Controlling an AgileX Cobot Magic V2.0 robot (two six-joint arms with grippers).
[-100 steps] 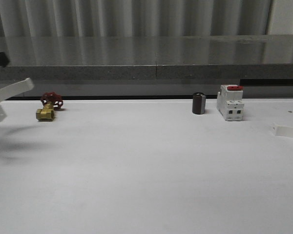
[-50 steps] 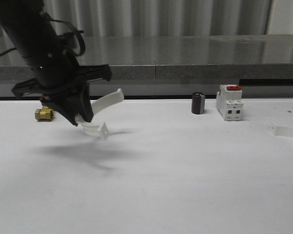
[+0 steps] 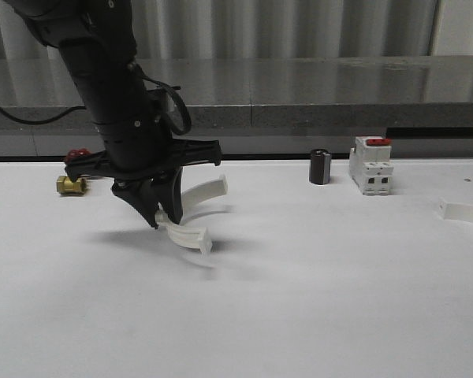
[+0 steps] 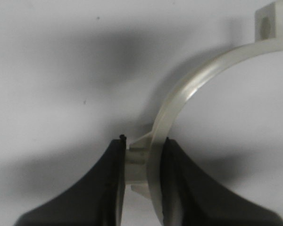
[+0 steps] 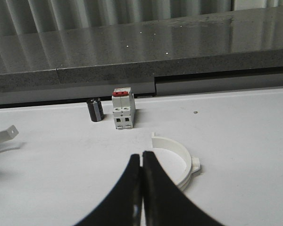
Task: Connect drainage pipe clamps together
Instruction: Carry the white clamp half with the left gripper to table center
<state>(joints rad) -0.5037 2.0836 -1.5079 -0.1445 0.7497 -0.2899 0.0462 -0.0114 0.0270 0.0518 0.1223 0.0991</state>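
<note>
Left hand clamped, pointing down (right hand closed).

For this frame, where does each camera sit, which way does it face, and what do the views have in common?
Front view: looks forward over the table; left arm and left gripper carrying a clamp half.
Left wrist view: looks down past its fingers pinching that clamp half.
Right wrist view: low over the table, facing the back wall; shut right gripper, second clamp half, breaker.
Shared: front and right wrist both show the breaker.

Opaque white plastic clamp; matt white table.
</note>
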